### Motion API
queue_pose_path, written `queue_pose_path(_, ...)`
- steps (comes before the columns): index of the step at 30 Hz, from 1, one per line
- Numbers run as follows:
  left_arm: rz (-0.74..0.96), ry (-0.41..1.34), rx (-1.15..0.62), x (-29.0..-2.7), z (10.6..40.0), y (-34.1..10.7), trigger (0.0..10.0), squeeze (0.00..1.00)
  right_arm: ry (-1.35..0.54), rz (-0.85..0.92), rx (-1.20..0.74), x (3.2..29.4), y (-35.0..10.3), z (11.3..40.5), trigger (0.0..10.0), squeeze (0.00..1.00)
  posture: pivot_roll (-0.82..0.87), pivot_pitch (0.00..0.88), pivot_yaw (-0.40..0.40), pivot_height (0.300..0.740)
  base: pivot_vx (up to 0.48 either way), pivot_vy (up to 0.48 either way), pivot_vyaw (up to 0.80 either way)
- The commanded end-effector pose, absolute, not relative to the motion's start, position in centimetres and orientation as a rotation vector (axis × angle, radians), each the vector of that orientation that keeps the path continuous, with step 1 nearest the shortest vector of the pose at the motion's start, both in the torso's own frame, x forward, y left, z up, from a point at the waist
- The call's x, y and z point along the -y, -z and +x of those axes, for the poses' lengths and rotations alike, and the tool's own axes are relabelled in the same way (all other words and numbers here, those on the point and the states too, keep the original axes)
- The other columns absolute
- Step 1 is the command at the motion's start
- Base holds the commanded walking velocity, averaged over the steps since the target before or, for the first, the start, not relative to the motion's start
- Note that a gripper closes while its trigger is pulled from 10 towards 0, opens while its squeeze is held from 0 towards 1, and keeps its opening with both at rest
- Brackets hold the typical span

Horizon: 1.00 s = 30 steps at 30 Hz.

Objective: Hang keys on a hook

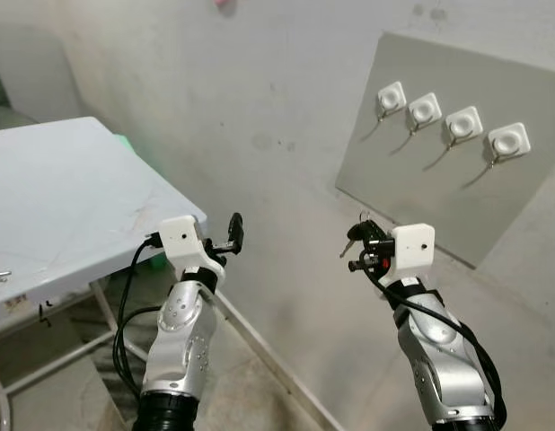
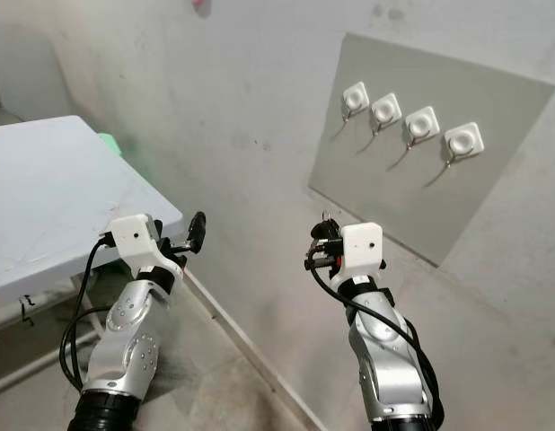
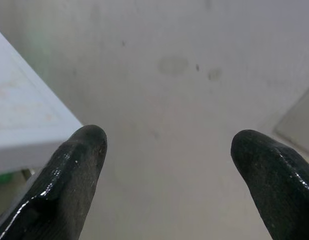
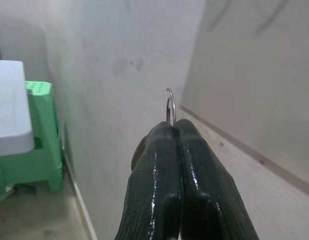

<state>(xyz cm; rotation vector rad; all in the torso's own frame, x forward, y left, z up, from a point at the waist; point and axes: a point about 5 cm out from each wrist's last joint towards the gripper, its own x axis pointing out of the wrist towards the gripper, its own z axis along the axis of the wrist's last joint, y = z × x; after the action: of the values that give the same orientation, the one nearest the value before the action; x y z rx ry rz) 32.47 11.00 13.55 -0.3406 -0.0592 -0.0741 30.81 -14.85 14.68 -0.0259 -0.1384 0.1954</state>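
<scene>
While my right gripper pinched the thin silver key ring upward for hooking, white square hooks sat above on the grey board; left gripper idled, fingers apart (nothing held).

Glossy black rubbery right pincer fingers, thin bright metal key ring, matt rough wall

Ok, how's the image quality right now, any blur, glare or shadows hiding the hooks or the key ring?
Left eye view: sharp, evenly lit; each of the hooks throws a thin shadow down the board. Right wrist view: the fingers are crisp with glossy highlights, the key ring clear against a softly blurred wall. Left wrist view: the fingertips are close and soft-edged, with slight glare.
</scene>
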Motion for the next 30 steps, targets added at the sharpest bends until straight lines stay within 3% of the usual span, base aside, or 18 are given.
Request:
queue_pose_path(1,-0.337,0.081,0.025,-10.26,32.59,-13.33,10.0,0.00,-0.176,-0.033,0.134,15.59,-14.80,30.73,10.0,0.00,0.00,0.029,-0.083,0.740,0.000,0.000,0.00)
queue_pose_path(22,-0.356,0.114,0.019,-10.04,32.60,-13.51,10.0,0.00,-0.167,-0.028,0.133,15.64,-14.85,30.43,10.0,0.00,-0.01,0.036,-0.079,0.740,0.000,0.000,0.00)
queue_pose_path(30,-0.310,0.093,0.059,-9.92,32.62,-14.02,10.0,0.00,-0.163,-0.032,0.133,15.71,-14.86,30.40,10.0,0.00,-0.01,0.036,-0.078,0.740,0.258,0.000,0.00)
